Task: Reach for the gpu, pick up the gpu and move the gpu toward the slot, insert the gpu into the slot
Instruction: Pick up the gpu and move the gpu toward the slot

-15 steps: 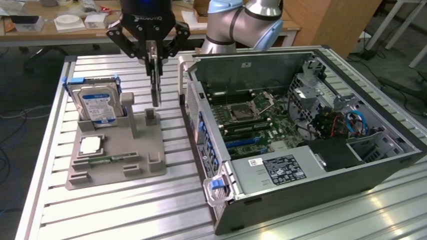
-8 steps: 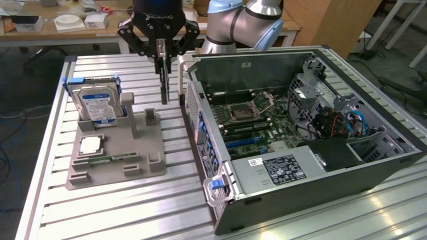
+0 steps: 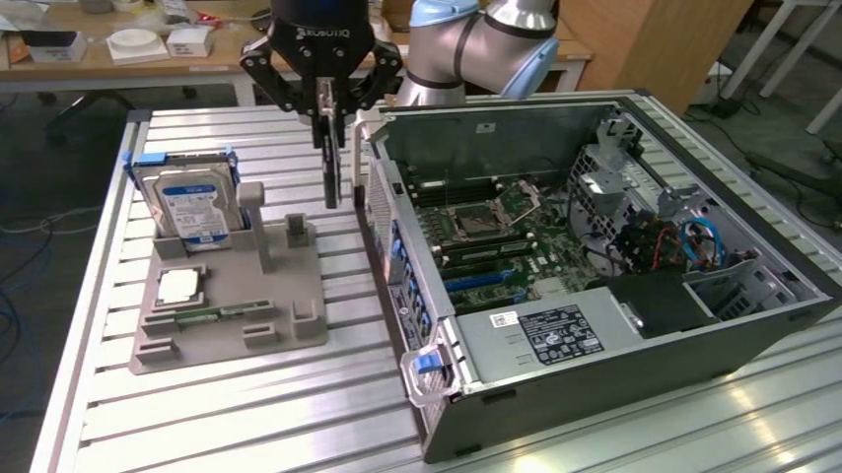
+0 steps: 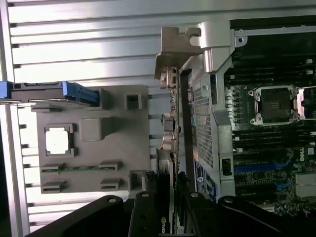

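My gripper (image 3: 331,126) is shut on the gpu (image 3: 331,168), which hangs edge-on and upright above the table, between the grey fixture and the open computer case. Its pale metal bracket (image 3: 363,126) faces the back of the table. In the wrist view the gpu (image 4: 170,148) runs away from my fingers (image 4: 146,212) as a thin dark strip, with its bracket (image 4: 173,49) at the far end beside the case's rear edge. The blue slot (image 3: 480,281) lies on the green motherboard inside the case, to the exterior view's right of the card. The wrist view shows the slot (image 4: 259,168) past the perforated wall.
The grey fixture (image 3: 231,296) holds an upright hard drive (image 3: 191,202), a processor chip (image 3: 177,286) and a memory stick (image 3: 197,315). The case's perforated side wall (image 3: 394,246) stands close to the card. Slatted aluminium table (image 3: 197,424) extends toward the front.
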